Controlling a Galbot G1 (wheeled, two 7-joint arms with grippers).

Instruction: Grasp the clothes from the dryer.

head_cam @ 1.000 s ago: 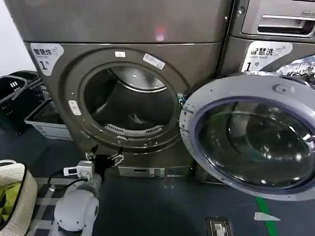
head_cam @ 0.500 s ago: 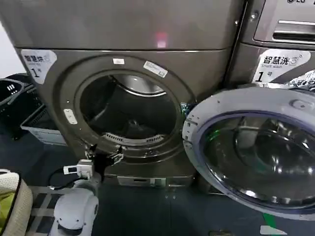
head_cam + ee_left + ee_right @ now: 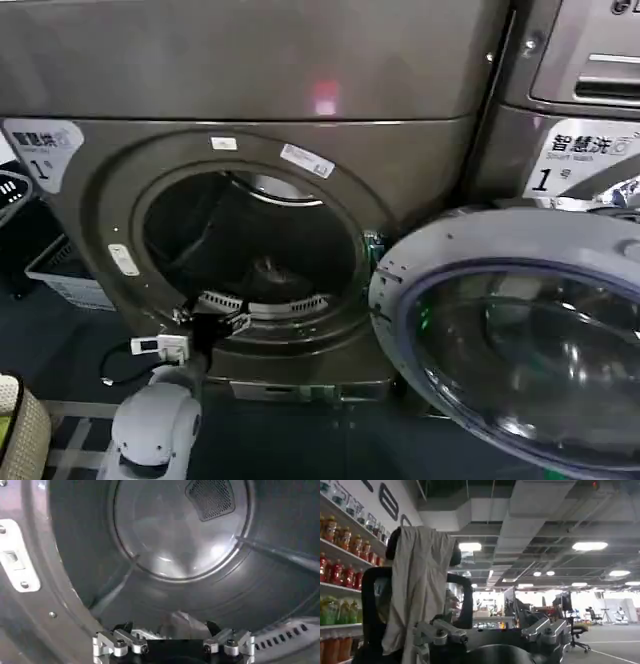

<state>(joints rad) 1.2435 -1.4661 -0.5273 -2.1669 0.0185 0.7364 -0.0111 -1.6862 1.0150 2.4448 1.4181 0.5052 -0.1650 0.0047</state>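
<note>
Reaching at the round metal dryer [image 3: 250,250] rim, left gripper [image 3: 211,322] spread open, empty; pale clothes [image 3: 182,625] inside.

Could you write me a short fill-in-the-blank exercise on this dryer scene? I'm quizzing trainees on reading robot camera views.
1. The dryer door stands swung ____.
2. The left claw sits at the ____ rim of the drum opening.
3. Its fingers are spread ____.
4. A small garment lies on the drum ____, just beyond the left claw.

Missing words: open; lower; open; floor
</note>
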